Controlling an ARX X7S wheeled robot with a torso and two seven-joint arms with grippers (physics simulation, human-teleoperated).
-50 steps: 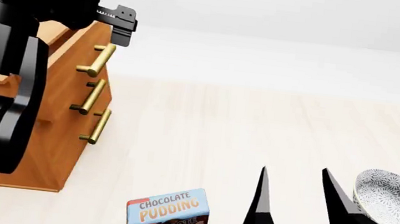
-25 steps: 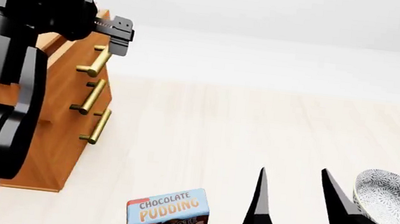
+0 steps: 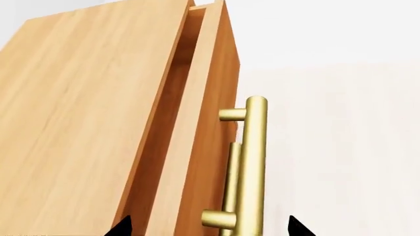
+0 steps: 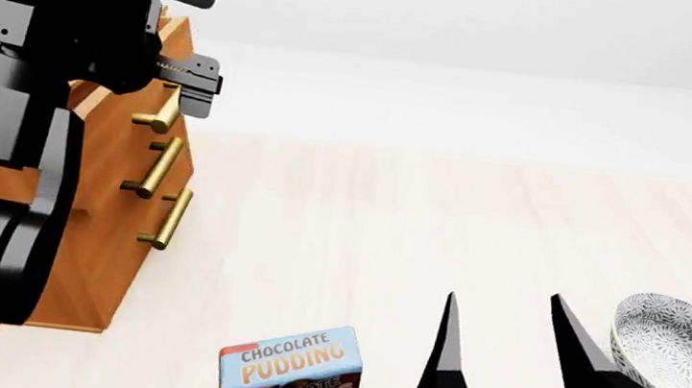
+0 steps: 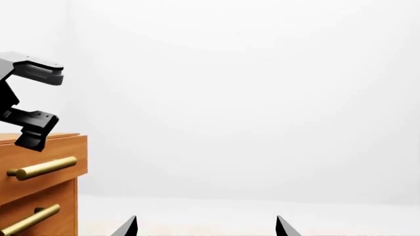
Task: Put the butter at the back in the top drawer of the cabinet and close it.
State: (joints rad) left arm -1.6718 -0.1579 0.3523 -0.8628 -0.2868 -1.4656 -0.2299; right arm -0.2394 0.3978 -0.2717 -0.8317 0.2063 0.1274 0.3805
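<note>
You have one cabinet (image 4: pixel 111 227) at the left, showing three drawer fronts, each with one brass bar handle (image 4: pixel 162 109), so three handles stacked from top to bottom. Near you lies one chocolate pudding box (image 4: pixel 290 371), and at the near right sits one patterned bowl (image 4: pixel 677 352). Two grippers are in view: the left gripper (image 4: pixel 196 29) and the right gripper (image 4: pixel 507 312), each with two fingers.
</note>
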